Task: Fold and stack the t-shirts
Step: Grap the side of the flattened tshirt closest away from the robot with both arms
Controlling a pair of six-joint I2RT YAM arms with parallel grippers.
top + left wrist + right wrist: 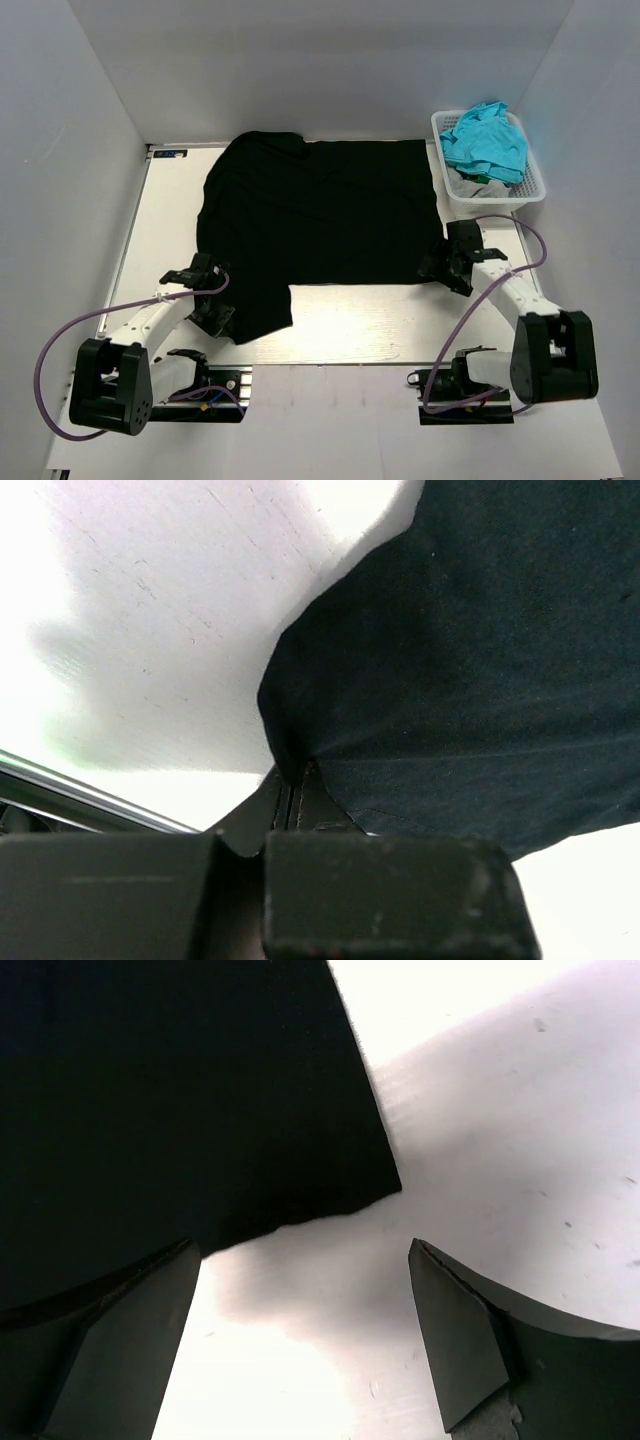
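A black t-shirt (pixel 320 215) lies spread flat across the back half of the table. My left gripper (pixel 213 312) is shut on its near-left corner; in the left wrist view the fabric (pixel 470 660) bunches into the closed jaws of the gripper (pixel 295 780). My right gripper (pixel 443 265) is open at the shirt's near-right corner; in the right wrist view the shirt's corner (pixel 180 1100) lies on the table just ahead of the open gripper (pixel 305 1310), untouched. A turquoise t-shirt (pixel 486 140) is heaped in the basket.
A white plastic basket (pixel 520 195) stands at the back right edge, holding the turquoise shirt and some grey cloth (pixel 478 183). White enclosure walls close in the table at left, right and back. Purple cables loop beside both arm bases.
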